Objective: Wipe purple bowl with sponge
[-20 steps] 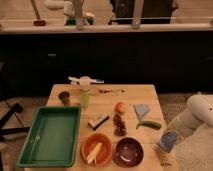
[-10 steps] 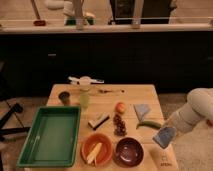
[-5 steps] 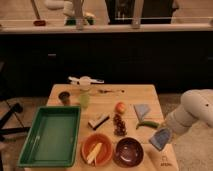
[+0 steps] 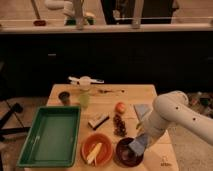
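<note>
White arm reaches in from the right. Gripper (image 4: 139, 141) is low over the front right of the pale wooden counter (image 4: 135, 94). Jaws pinch the small light blue soft sponge block (image 4: 136, 146), which is at the right rim of the round dark purple glossy bowl (image 4: 124, 154). Whether sponge and bowl touch cannot be told. Orange bowl with yellow pieces (image 4: 97, 149) sits just left of the purple one.

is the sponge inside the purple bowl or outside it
Partly in: the sponge, held in the gripper, overlaps the right rim of the purple bowl; contact with the inside, cannot tell.
</note>
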